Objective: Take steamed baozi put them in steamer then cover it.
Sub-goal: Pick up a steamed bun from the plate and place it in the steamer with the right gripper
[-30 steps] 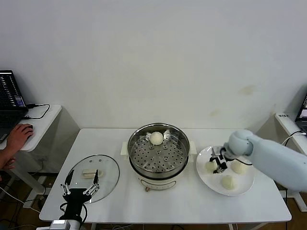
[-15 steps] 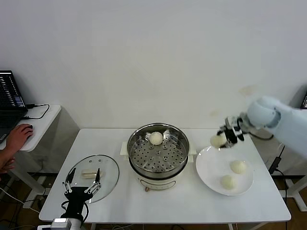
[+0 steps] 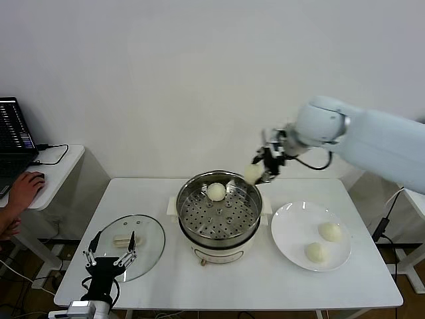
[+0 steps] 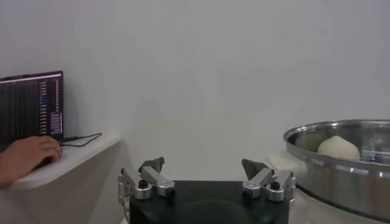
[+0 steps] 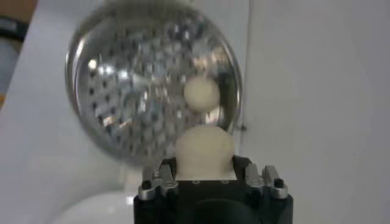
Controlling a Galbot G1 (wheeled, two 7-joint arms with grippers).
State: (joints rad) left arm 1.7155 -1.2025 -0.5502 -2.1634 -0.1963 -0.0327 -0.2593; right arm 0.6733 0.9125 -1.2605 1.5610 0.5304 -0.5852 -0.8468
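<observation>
The steel steamer (image 3: 184, 199) stands mid-table with one baozi (image 3: 216, 192) on its perforated tray. My right gripper (image 3: 260, 170) hangs above the steamer's far right rim, shut on a second baozi (image 3: 253, 173). In the right wrist view that held baozi (image 5: 204, 152) sits between the jaws of the right gripper (image 5: 205, 167), with the steamer (image 5: 122, 79) and its baozi (image 5: 202, 93) below. Two more baozi (image 3: 329, 230) (image 3: 315, 252) lie on the white plate (image 3: 292, 232). My left gripper (image 3: 109, 256) rests open at the near left, beside the glass lid (image 3: 149, 232); it also shows as the left gripper (image 4: 203, 165) in its own view.
A side table (image 3: 60, 166) at the left carries a laptop (image 3: 13, 136), and a person's hand (image 3: 25, 189) rests on it. The glass lid lies flat on the table left of the steamer. The plate sits close to the table's right edge.
My right gripper lifted a baozi off the plate and carried it up and left to above the steamer's rim. Two baozi stay on the plate. The left arm barely moved.
</observation>
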